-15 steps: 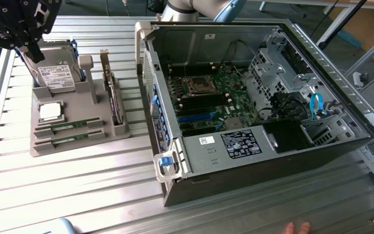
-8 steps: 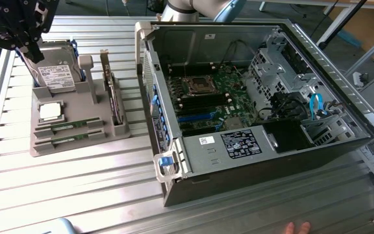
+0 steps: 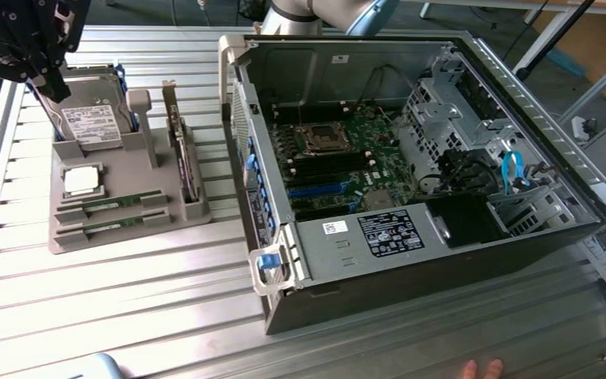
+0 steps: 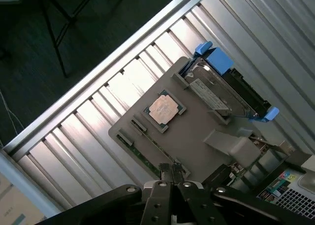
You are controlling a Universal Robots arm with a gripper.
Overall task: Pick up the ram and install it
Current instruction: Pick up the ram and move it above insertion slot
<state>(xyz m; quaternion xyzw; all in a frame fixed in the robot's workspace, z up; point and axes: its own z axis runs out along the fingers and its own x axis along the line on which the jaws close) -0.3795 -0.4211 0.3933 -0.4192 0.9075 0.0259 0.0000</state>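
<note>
Gripper [image 3: 48,85]: black and angular, it hangs at the exterior view's left, high over the back end of the tray. The fingers [image 4: 166,175] are pressed together with nothing between them, which the wrist view makes plain.

Table [image 3: 124,300]: ribbed bare-metal slats with a dull sheen.

Tray [image 3: 124,243]: matte grey moulded block with slots and recesses, lying below the fingers.
- Hard drive [image 3: 92,118]: silvery box with a white label and blue plastic rails, standing on edge. It is the part closest to the fingers.
- Processor [image 3: 80,180]: small square with a silver lid, lying flat in its recess, farther from the fingers than the drive.
- Ram: 2 thin green sticks, first stick [image 3: 110,207] and second stick [image 3: 108,229], sit in parallel slots at the tray end farthest from the fingers. Both are untouched, well apart from the tips. From the wrist, the fingertips line up over one end of the pair.
- Expansion card [image 3: 184,158]: larger green board with a metal bracket, upright on the tray's case side.

Case [image 3: 271,197]: black and grey sheet metal with its side open, at the exterior view's right of the tray and well away from the fingers. Inside is a green motherboard [image 3: 361,158] with a square socket and a blue cable [image 3: 511,170].

A person's fingertips [image 3: 482,369] rest at the table's near edge, in the exterior view.
</note>
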